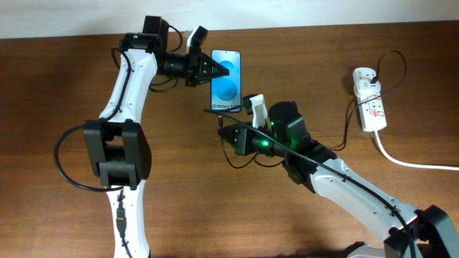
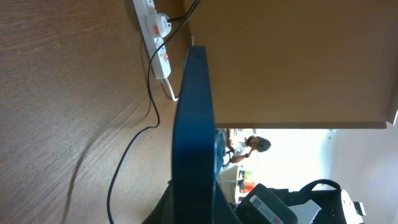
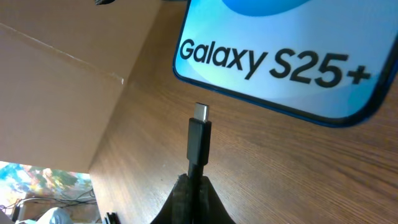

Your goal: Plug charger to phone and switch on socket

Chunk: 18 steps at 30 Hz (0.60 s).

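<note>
The phone (image 1: 226,80) has a blue screen and is held up above the table. My left gripper (image 1: 208,70) is shut on its left side. In the left wrist view the phone (image 2: 194,124) shows edge-on between the fingers (image 2: 194,211). My right gripper (image 1: 222,131) is shut on the charger just behind its plug tip (image 3: 199,132). The tip points at the phone's bottom edge (image 3: 280,59), a short gap away. The black cable (image 1: 348,120) runs back to the white socket (image 1: 370,99) at the far right. The socket also shows in the left wrist view (image 2: 155,31).
The socket's thick white cord (image 1: 409,162) runs off the right edge of the wooden table (image 1: 57,86). A pale wall (image 3: 50,93) borders the table's far edge. The black cable (image 2: 130,146) hangs loose over the wood.
</note>
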Each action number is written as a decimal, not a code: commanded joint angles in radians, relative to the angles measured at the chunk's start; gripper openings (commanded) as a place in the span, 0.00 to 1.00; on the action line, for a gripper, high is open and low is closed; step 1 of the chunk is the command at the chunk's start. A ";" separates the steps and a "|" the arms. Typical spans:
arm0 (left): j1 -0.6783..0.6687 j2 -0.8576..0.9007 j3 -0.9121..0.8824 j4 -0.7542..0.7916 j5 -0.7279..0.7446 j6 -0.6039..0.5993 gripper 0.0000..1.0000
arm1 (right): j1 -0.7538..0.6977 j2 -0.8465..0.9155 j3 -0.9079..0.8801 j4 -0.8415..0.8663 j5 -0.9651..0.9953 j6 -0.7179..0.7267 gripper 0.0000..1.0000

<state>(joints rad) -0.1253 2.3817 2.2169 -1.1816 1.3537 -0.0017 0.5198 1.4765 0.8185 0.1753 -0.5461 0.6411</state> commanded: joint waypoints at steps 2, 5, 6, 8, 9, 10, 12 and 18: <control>0.003 -0.009 0.010 0.003 0.037 -0.005 0.00 | -0.015 0.001 0.003 0.008 0.000 -0.034 0.04; 0.003 -0.009 0.010 0.003 0.045 -0.005 0.00 | -0.037 0.001 0.003 -0.002 -0.022 -0.034 0.04; 0.003 -0.009 0.010 0.006 0.058 -0.005 0.00 | -0.037 0.001 0.003 -0.003 -0.022 -0.034 0.04; 0.003 -0.009 0.010 0.026 0.111 -0.005 0.00 | -0.038 0.001 0.003 -0.003 -0.023 -0.034 0.04; 0.003 -0.009 0.010 0.029 0.117 -0.004 0.00 | -0.040 0.001 0.003 -0.003 -0.025 -0.034 0.04; 0.003 -0.009 0.010 0.029 0.117 -0.002 0.00 | -0.050 0.001 0.003 -0.003 -0.032 -0.034 0.04; 0.003 -0.009 0.010 0.029 0.117 -0.002 0.00 | -0.062 0.001 0.003 0.001 -0.053 -0.034 0.04; 0.003 -0.009 0.010 0.048 0.124 -0.002 0.00 | -0.063 0.001 0.003 0.031 -0.090 -0.034 0.04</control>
<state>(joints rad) -0.1249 2.3817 2.2169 -1.1393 1.4250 -0.0017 0.4633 1.4765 0.8185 0.1974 -0.6121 0.6231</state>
